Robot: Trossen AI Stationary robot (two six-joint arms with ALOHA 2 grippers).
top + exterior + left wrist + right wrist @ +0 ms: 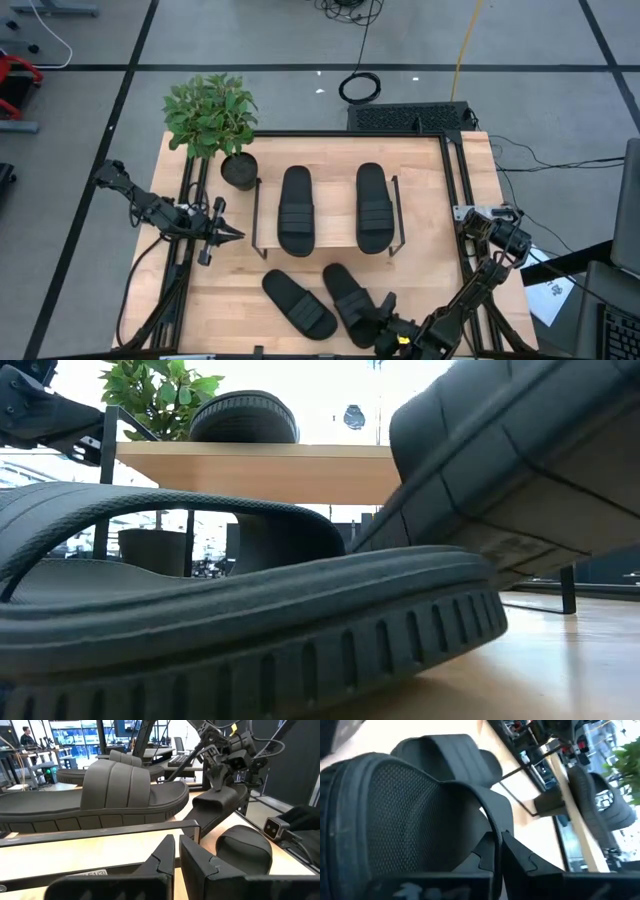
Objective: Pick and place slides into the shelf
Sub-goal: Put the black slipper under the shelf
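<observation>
Two black slides [296,210] [374,207] lie side by side on the shelf's light top board [335,180]. Two more are on the table in front of it: one [298,303] lies flat, and my right gripper [385,318] is shut on the other [350,292]. The low view shows that slide [500,460] tilted up above the flat one [230,620]. My left gripper [235,236] is shut and hovers left of the shelf, pointing at its wire side frame [100,829]. My right gripper pinches the slide's strap edge between the two fingers. The fingers slant down from the table's near right. The slide's near end [220,800] is raised and the slide tilts; whether its far end rests on the table is hidden.
A black plant pot [240,170] with a leafy plant [208,112] stands at the shelf's far-left corner. Black rails run along the table's left [185,260] and right [455,200] sides. Bare wood lies between my left gripper and the flat slide.
</observation>
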